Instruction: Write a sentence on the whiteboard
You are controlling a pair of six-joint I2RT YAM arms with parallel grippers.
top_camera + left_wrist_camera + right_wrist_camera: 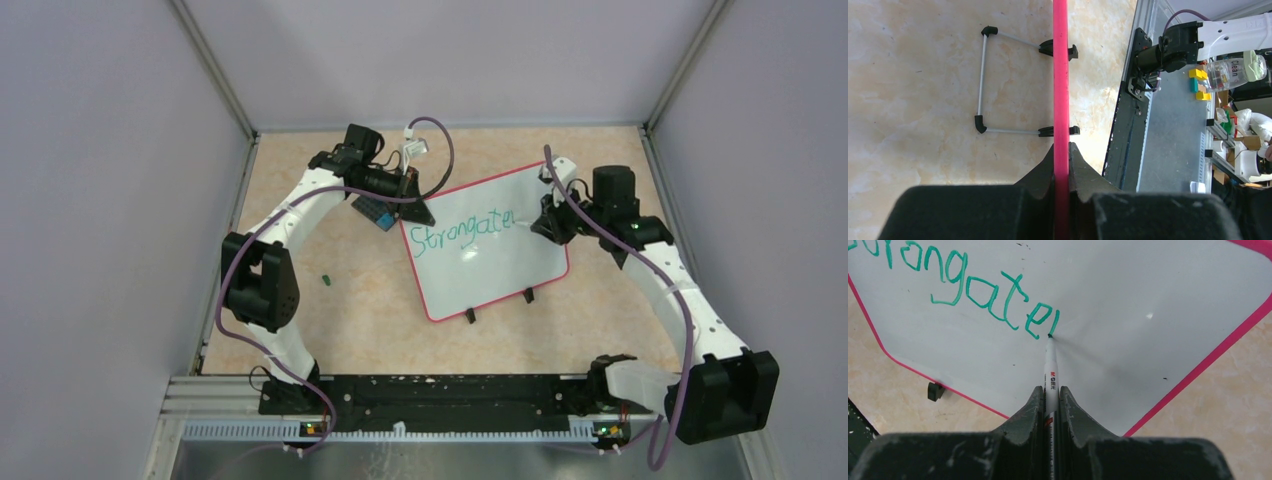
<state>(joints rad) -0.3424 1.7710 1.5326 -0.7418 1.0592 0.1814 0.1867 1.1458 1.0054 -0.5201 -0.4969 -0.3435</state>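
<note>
Slippage is the risk: the whiteboard (497, 272), propped mid-table, is steadied by the left gripper (1061, 150) pinching its pink rim, while the right gripper (1050, 395) clamps a marker (1051, 365) tip-down on it; hard pressure could shift the board and smear the green lettering (968, 290).

The top external camera sits high behind both arm bases, looking down and forward over the whole table (350, 300), far enough off to take in the entire whiteboard (490, 260). The left wrist camera looks out along the left gripper (1061, 147) from very near, meeting the board's pink rim (1060, 75) edge-on between and beyond the fingertips. The right wrist camera looks along the right gripper (1050, 391) and its marker (1051, 362), close over the board's face ahead of the tip. The green writing (973, 287) shows both there and from above.
</note>
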